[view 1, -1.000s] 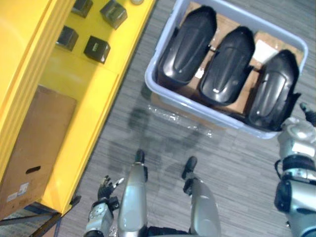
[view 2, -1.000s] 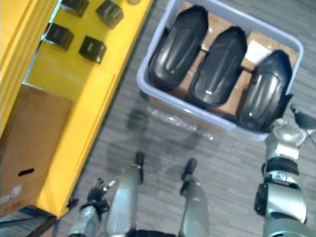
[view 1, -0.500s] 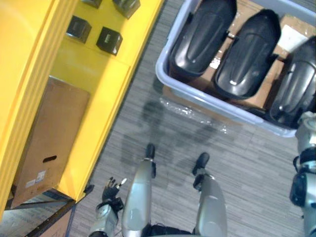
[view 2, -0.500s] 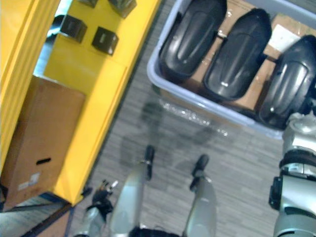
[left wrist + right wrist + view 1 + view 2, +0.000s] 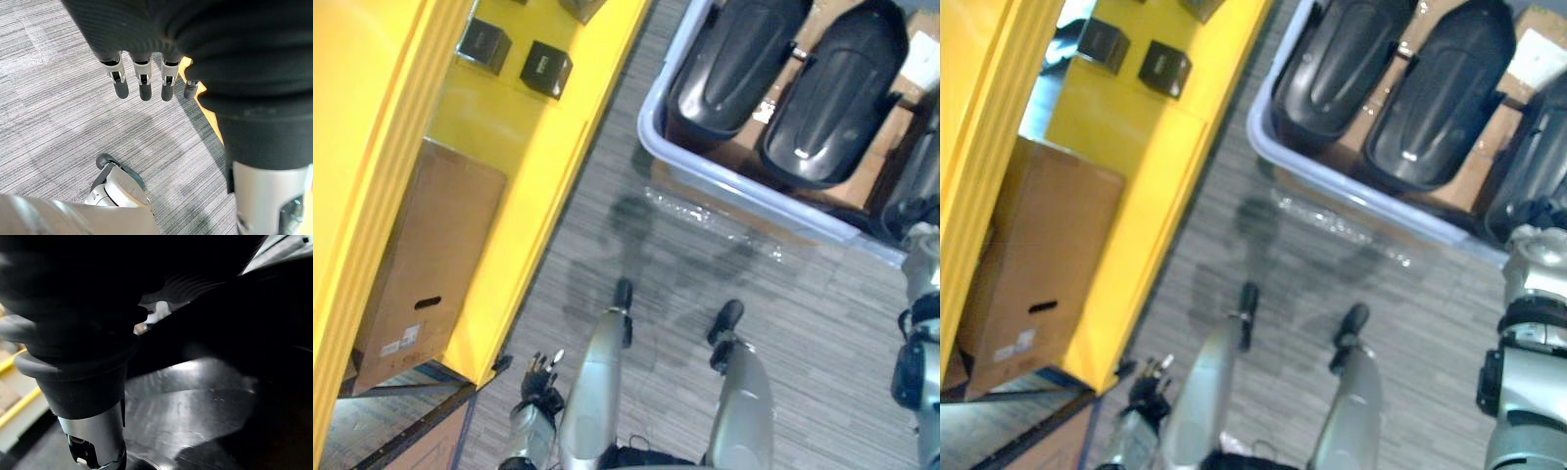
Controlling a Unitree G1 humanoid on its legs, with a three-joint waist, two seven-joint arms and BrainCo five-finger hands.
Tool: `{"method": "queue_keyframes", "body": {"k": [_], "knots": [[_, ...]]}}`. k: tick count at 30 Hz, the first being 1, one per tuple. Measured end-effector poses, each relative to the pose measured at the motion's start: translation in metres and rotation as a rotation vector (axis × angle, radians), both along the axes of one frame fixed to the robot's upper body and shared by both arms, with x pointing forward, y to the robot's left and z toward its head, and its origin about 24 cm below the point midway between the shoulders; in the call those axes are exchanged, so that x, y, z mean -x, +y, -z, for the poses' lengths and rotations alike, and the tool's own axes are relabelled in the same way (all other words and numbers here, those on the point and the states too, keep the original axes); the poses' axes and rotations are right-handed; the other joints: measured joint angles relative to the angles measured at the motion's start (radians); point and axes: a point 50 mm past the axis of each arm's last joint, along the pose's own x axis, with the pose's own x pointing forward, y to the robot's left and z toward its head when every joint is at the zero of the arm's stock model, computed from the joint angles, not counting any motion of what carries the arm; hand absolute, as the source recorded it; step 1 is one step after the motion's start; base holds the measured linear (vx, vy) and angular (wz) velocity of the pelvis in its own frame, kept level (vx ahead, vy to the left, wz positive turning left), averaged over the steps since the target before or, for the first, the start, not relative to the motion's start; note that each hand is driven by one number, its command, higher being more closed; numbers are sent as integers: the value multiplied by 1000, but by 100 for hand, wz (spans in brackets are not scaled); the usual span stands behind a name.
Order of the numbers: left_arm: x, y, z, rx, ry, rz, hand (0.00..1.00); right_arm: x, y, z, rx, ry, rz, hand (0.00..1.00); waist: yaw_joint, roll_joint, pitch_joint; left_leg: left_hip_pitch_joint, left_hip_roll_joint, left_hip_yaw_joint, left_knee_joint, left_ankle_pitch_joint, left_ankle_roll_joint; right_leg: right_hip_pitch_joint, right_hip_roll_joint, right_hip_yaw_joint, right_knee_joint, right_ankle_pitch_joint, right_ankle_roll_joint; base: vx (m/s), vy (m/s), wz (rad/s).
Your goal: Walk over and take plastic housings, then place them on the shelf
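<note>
A warehouse: yellow shelf [image 5: 538,176], cardboard box [image 5: 431,255], lavender parts bin [image 5: 783,206].

Both eye views look steeply down from the head, well above the grey carpet [image 5: 803,313]. They share the yellow shelf [image 5: 538,186], the cardboard box [image 5: 431,264] and the tub [image 5: 773,203] of black housings [image 5: 734,59] (the right eye sits slightly to one side). The left wrist view looks past the left hand [image 5: 142,78] at the carpet below. The right wrist view sits almost against one housing.
</note>
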Motion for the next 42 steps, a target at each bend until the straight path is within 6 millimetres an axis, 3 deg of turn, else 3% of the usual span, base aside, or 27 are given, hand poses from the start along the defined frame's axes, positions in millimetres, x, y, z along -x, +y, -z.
{"method": "queue_keyframes", "body": {"k": [1,2,6,12,22,28,36,42], "knots": [[0,0,0,4,-3,-8,0,0,0,0,2,1,0,0,0,1,-1,-5,-1,-2,4,0,0,-6,-3,-1,9,-4,1,-17,1,4],[0,-1,0,6,-5,-12,0,0,0,0,3,1,1,100,0,2,-1,-9,-1,-2,6,0,0,-10,-3,-1,14,-5,0,-17,0,4],[-1,-2,-1,12,-29,-20,0,-1,0,-4,41,35,-2,100,5,4,-3,-16,-1,-3,9,1,0,-17,-5,-1,23,-7,-1,-4,0,1],[-2,-10,-1,33,-42,-2,0,5,-8,-15,95,74,30,100,20,38,-24,-37,-6,-5,12,8,3,-36,-11,-3,30,-7,-1,-6,5,2],[-3,-12,-2,31,-48,9,0,5,-6,-8,118,209,56,100,24,39,-26,-31,-5,-4,12,15,1,-31,-10,-3,35,-6,-1,1,-1,0],[-6,-13,-4,23,-67,21,0,5,-4,-4,218,363,81,100,22,39,-30,-7,-2,-6,14,15,2,-1,-7,-7,30,-6,-1,0,0,0],[-10,-10,-9,31,-94,2,0,3,-1,-6,265,396,75,100,14,33,-48,24,4,-5,6,17,1,37,1,-12,11,2,-3,0,0,0],[-11,4,-16,-12,-145,-19,0,0,2,-14,296,355,53,100,4,-13,-57,84,11,-7,-42,31,-7,93,13,-24,-29,5,-7,0,0,0]]}}
